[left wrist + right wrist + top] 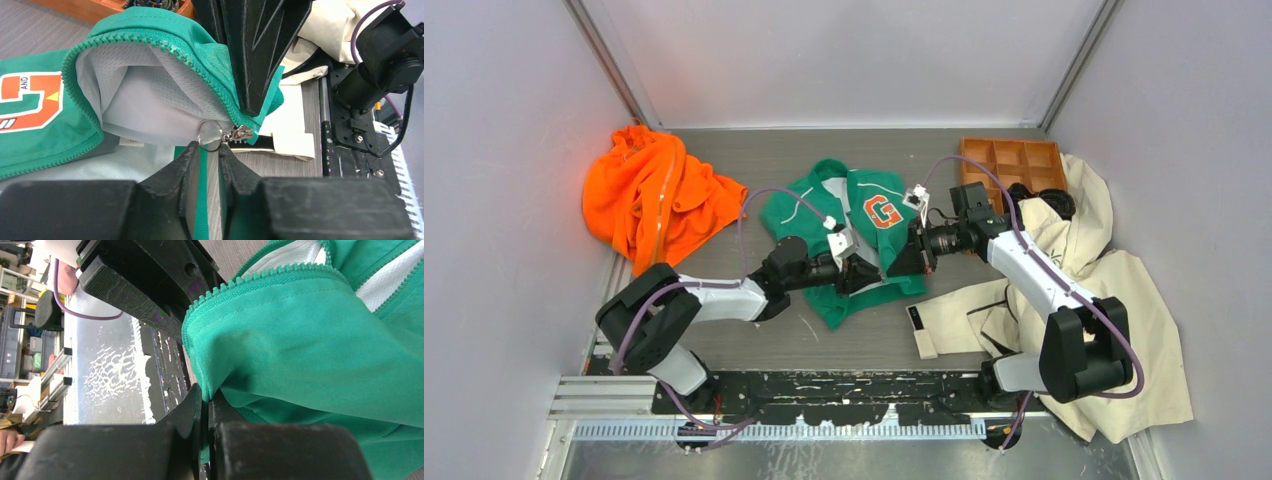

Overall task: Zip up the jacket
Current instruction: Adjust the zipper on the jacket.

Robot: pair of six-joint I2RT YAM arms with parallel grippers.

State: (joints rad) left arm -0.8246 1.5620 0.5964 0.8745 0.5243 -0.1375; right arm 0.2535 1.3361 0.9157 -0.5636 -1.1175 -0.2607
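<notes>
One risk we are watching: slightly parted left pincer (209, 150) missing the thin zipper ring (199, 134) while right pincer (205, 392) is clamping the jacket (310, 335).

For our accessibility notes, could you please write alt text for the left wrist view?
The left gripper, fingers slightly apart, sits at the metal ring of the zipper slider at the bottom of an open green jacket with pale mesh lining. The right gripper reaches in from above, pinching the hem beside the slider.
</notes>
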